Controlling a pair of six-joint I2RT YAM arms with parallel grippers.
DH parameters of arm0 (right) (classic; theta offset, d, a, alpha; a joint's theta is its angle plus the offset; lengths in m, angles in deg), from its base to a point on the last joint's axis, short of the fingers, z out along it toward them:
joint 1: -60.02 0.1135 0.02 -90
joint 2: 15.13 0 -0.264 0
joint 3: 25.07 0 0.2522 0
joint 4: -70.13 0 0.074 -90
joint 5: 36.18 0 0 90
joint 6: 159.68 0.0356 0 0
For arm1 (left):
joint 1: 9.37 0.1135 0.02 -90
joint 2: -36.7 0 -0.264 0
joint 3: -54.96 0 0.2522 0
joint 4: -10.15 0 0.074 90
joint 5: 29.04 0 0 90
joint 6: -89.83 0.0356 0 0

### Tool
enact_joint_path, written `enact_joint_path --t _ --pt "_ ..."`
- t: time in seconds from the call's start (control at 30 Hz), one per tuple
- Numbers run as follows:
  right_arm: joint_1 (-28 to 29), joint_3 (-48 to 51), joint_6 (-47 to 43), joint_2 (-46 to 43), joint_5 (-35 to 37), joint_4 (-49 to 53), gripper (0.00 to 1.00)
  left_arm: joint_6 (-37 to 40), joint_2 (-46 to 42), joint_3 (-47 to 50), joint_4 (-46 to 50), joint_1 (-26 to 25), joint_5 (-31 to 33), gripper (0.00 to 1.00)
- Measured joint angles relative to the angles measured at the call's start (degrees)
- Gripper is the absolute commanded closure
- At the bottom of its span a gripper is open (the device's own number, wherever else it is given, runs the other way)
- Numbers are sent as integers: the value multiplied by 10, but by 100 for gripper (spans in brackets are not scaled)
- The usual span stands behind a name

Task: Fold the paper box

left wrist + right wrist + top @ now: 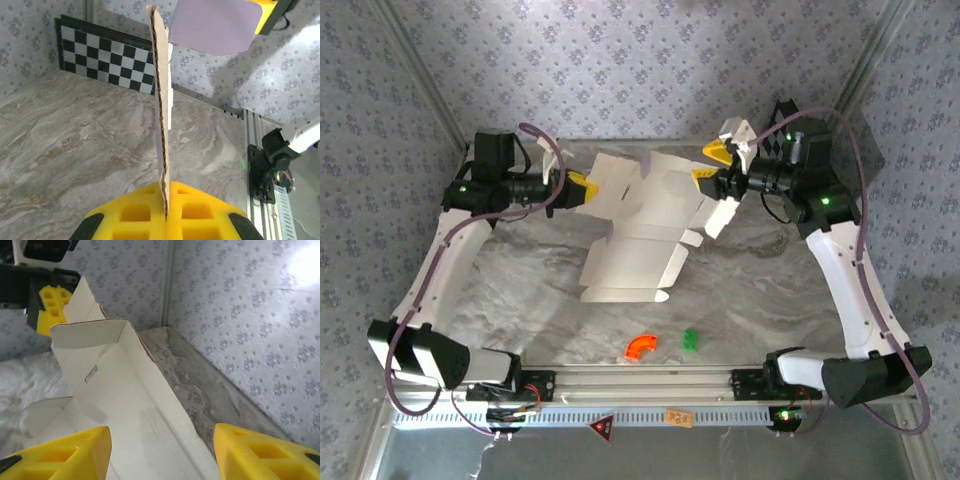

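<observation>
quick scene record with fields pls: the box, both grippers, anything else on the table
paper box: partly folded, flaps still open, at the far side of the table
left gripper: shut on an edge of the paper box
right gripper: open, nothing between its fingers
loose items: orange piece and green piece, at the near side of the table
background: checkered board against the wall

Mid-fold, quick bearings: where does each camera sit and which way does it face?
Top external: above, behind, looking down on the table; left arm and right arm show.
Left wrist: looks along the left gripper, fingers shut on the paper box, toward the checkered board.
Right wrist: looks past open right gripper toward the wall corner.
Shared: both wrist views show the paper box.
</observation>
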Motion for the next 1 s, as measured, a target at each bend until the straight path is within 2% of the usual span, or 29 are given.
enact_joint_path --t 0.17,0.43,0.6,0.77,1.0 --pt "6 -47 -81 10 -29 94 37 52 -38 0 34 0 -10 100" --pt "49 -138 -153 65 -46 250 53 111 -63 4 62 -1 -12 100" --pt "71 -180 -175 98 -39 330 64 149 -65 18 83 -1 -20 100" --pt "88 -218 -186 133 -35 402 70 172 -87 45 81 -1 -27 100" --pt "106 -221 -200 144 -35 454 74 183 -99 47 78 -1 -32 100"
